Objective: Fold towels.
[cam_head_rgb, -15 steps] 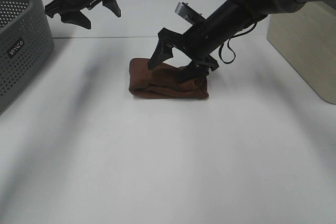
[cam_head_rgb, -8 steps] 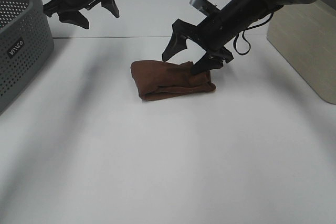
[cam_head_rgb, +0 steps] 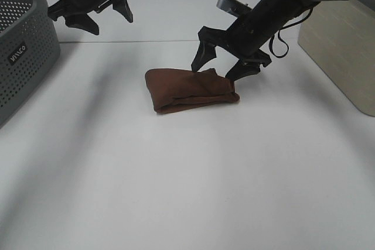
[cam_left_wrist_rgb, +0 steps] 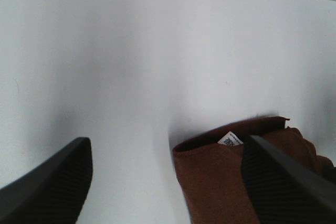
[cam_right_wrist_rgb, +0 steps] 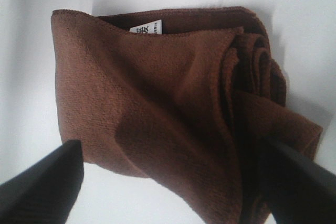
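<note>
The dark reddish-brown towel (cam_head_rgb: 187, 89) lies folded into a small bundle on the white table, behind the middle. My right gripper (cam_head_rgb: 218, 69) is open and empty, just over the towel's far right end, with a finger on each side. In the right wrist view the towel (cam_right_wrist_rgb: 157, 103) fills the space between the open fingers (cam_right_wrist_rgb: 37, 187), with its white tag (cam_right_wrist_rgb: 146, 28) at the far edge and rolled layers on one side. My left gripper (cam_head_rgb: 108, 19) is open and empty, raised at the back left. Its wrist view shows the towel's (cam_left_wrist_rgb: 231, 182) corner and tag (cam_left_wrist_rgb: 228, 140).
A grey perforated basket (cam_head_rgb: 23, 57) stands at the left edge of the table. A beige box (cam_head_rgb: 343, 45) stands at the right edge. The white table (cam_head_rgb: 187, 191) stretches in front of the towel.
My right gripper has shifted a little to the right at the same height, staying open. The towel bundle shifted slightly right and settled. The left gripper has barely moved.
</note>
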